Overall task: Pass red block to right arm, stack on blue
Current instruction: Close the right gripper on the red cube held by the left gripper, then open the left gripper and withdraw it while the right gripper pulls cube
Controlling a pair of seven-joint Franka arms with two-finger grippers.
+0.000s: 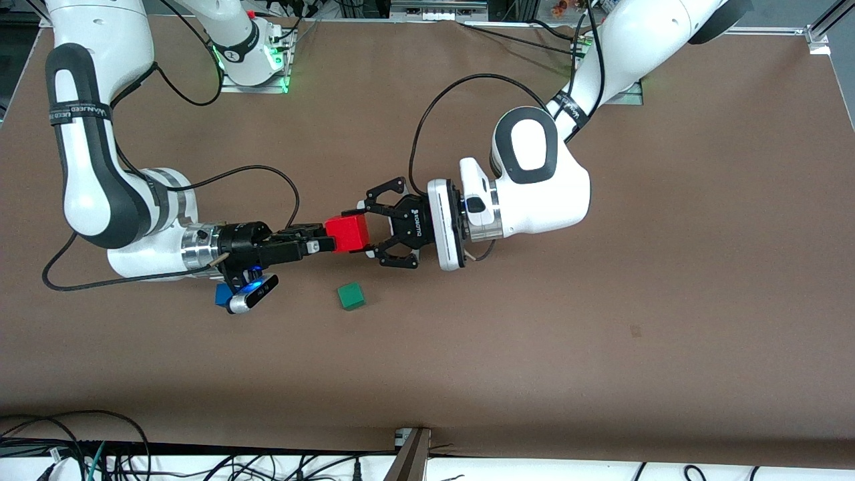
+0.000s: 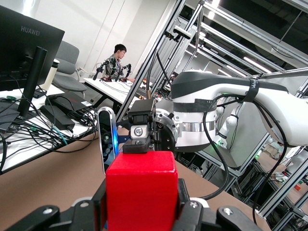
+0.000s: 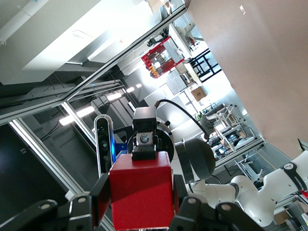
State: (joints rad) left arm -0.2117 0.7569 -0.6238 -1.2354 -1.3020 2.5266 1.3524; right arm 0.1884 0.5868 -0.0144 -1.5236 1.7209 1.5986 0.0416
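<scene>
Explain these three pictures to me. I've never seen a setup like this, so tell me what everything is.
These are two white robot arms working at a brown table. The large picture is taken from a high camera that faces them. The other two come from small cameras on the arms' wrists, so they show the action close up.

Each arm ends in an end effector, the part that grasps. The left end effector, a black claw-like one, is shut on a red block and holds it up above the table. The right end effector, slim and black, has reached the same block, as if to take it over.

On the table lie a green cube and, toward the right arm's end, a blue cube, half hidden under that arm's wrist camera.
</scene>
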